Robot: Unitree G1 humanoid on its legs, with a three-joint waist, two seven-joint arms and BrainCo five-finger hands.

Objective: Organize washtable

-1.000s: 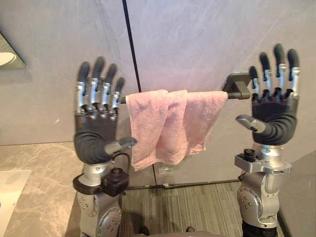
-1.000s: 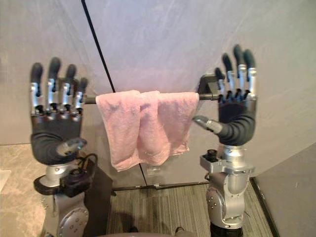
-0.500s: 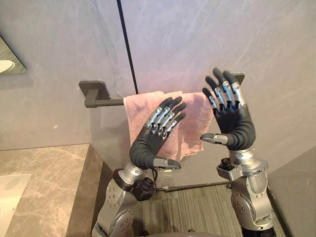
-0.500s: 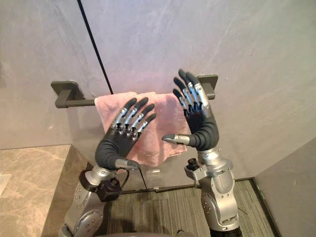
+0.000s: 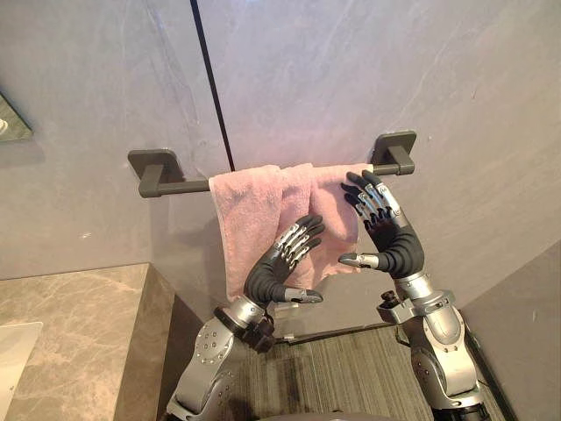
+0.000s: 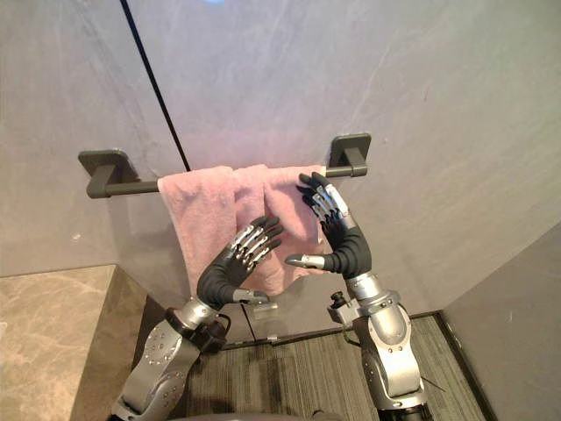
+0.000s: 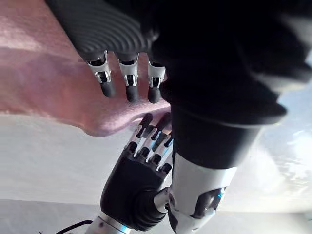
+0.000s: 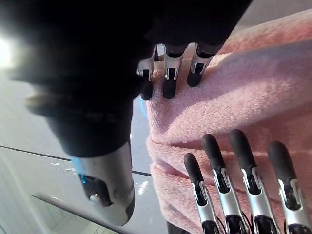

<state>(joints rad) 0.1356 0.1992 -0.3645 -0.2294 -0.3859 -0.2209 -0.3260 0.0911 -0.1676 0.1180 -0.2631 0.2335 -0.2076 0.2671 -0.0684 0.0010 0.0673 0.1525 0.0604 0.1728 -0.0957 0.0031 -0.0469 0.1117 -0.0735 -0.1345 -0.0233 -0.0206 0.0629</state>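
A pink towel [image 5: 259,210] hangs bunched over a dark wall bar [image 5: 180,185], with its folds gathered toward the bar's right half. My left hand [image 5: 273,270] is open in front of the towel's lower edge, its straight fingers [image 7: 127,83] pointing at the cloth [image 7: 44,83]. My right hand [image 5: 390,246] is open at the towel's upper right part, just under the bar. Its fingertips [image 8: 166,83] lie against or very near the cloth [image 8: 253,92]. Neither hand has hold of the towel.
A marble counter [image 5: 79,324] stands at the lower left, with the edge of a white basin [image 5: 13,344] at its corner. A mirror's corner [image 5: 9,124] shows on the left wall. Striped grey floor [image 5: 351,377] lies below the towel.
Both hands came in from wide apart beside the towel to close together in front of it, and reached out toward the cloth. The camera has shifted too.
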